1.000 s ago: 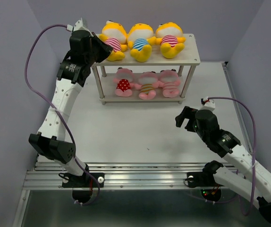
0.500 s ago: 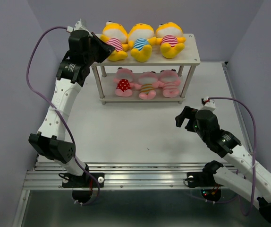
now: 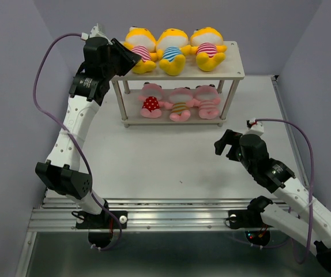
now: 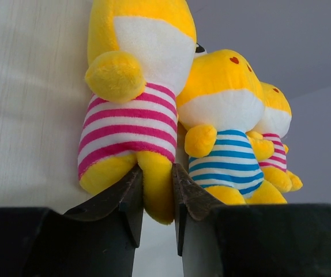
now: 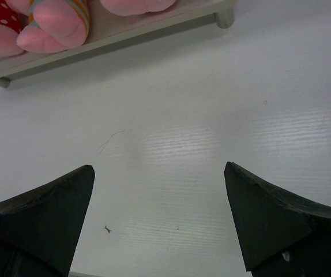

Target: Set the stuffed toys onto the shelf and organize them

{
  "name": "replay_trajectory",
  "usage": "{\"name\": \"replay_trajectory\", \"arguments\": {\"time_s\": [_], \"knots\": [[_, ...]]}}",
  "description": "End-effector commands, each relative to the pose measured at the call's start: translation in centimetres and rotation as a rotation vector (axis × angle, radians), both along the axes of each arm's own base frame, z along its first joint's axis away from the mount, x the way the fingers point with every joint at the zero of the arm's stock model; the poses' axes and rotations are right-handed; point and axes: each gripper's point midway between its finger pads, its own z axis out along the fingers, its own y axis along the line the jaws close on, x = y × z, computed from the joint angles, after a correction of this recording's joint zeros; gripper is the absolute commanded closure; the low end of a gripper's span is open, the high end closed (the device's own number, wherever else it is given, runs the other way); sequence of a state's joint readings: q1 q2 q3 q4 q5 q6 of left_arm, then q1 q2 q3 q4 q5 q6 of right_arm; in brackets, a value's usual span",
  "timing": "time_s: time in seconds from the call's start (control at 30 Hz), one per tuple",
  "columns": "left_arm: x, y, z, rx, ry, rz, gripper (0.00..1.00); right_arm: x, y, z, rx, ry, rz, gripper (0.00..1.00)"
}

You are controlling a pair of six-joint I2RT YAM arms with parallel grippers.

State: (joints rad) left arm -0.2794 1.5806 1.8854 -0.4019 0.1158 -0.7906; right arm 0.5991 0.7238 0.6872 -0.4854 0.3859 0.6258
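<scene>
Purple-walled booth: yellow plush doll in pink-striped shirt [image 4: 128, 124] is resting atop the pale wood shelf [image 4: 33, 104], foot poking into the left gripper [image 4: 155, 173], jaws narrowly parted around it. Pinching or not, can't tell.

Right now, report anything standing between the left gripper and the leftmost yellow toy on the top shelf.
Nothing visible does. The left gripper is at the leftmost yellow toy, one finger on each side of its leg.
</scene>
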Motion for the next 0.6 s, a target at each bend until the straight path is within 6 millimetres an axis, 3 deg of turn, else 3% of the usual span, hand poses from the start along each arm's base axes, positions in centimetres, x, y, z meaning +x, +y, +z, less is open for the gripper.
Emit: {"name": "replay_trajectory", "arguments": {"time_s": [0.0,0.37,0.57], "knots": [[-0.6,0.4,0.9,0.015,-0.030,-0.002,0.64,0.6,0.0,1.2,0.033,-0.051,-0.024,0.00],[-1.2,1.7,2.1,0.084,-0.066,0.035,0.31,0.7,0.1,1.2,0.038,-0.049,-0.027,0.00],[-1.7,1.9,3.2,0.116,-0.103,0.021,0.30,0.7,0.1,1.1,0.036,-0.045,-0.027,0.00]]}}
